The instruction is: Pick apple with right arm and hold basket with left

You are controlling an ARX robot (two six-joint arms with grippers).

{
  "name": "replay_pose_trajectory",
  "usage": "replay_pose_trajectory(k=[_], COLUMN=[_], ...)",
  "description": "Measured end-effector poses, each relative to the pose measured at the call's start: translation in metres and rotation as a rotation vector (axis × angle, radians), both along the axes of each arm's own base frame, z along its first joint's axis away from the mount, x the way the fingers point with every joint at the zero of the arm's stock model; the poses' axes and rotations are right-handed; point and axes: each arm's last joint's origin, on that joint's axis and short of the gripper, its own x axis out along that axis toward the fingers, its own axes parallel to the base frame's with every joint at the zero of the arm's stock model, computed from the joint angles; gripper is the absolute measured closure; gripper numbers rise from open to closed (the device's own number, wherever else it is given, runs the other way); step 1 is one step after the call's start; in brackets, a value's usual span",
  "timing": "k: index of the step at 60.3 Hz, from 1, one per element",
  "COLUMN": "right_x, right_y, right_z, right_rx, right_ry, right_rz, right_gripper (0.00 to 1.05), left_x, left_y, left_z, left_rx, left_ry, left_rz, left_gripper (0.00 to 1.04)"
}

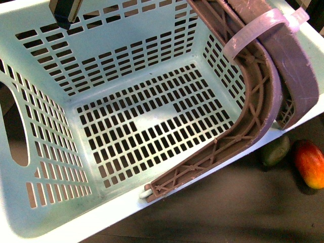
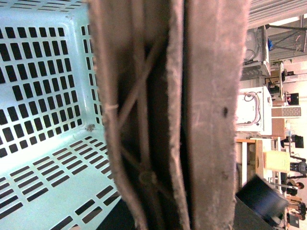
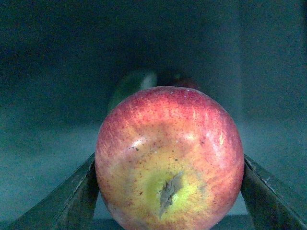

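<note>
Red skin streaked with yellow is filling the right wrist view: the right jaws are clamping the apple (image 3: pixel 168 158), one dark finger (image 3: pixel 72 196) pressing on each flank and the stem dimple facing the camera. I am seeing the brown handles (image 2: pixel 192 115) right up against the left wrist camera, but I cannot tell whether the left jaws are gripping them. A pale zip tie (image 1: pixel 253 30) is binding the handles over the turquoise basket (image 1: pixel 126 45). Just outside its wall, an avocado (image 1: pixel 276 150) and a red-yellow fruit (image 1: pixel 310 163) are lying on the dark surface (image 1: pixel 228 207).
</note>
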Motion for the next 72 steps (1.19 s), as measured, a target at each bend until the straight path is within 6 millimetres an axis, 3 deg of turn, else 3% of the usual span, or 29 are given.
replay_pose_trajectory(k=[13, 18, 27, 34, 45, 58, 66, 72], right_x=[-0.006, -0.009, -0.014, -0.019, -0.019, -0.018, -0.018, -0.019], right_y=[0.014, 0.03, 0.069, 0.111, 0.139, 0.15, 0.151, 0.148], right_z=[0.075, 0.105, 0.133, 0.13, 0.112, 0.093, 0.091, 0.095], right_rx=[-0.012, -0.004, 0.044, 0.089, 0.113, 0.116, 0.122, 0.122], right_ry=[-0.221, -0.323, -0.417, -0.401, -0.34, -0.291, -0.285, -0.303], right_rz=[0.03, 0.06, 0.153, 0.284, 0.352, 0.366, 0.355, 0.336], right_gripper=[0.32, 0.32, 0.32, 0.32, 0.33, 0.33, 0.09, 0.09], left_x=[0.0, 0.0, 0.0, 0.0, 0.0, 0.0, 0.0, 0.0], left_y=[0.0, 0.0, 0.0, 0.0, 0.0, 0.0, 0.0, 0.0], left_z=[0.0, 0.0, 0.0, 0.0, 0.0, 0.0, 0.0, 0.0], left_rx=[0.0, 0.0, 0.0, 0.0, 0.0, 0.0, 0.0, 0.0], left_ry=[0.0, 0.0, 0.0, 0.0, 0.0, 0.0, 0.0, 0.0], left_rz=[0.0, 0.0, 0.0, 0.0, 0.0, 0.0, 0.0, 0.0], left_gripper=[0.88, 0.88, 0.88, 0.88, 0.88, 0.88, 0.88, 0.88])
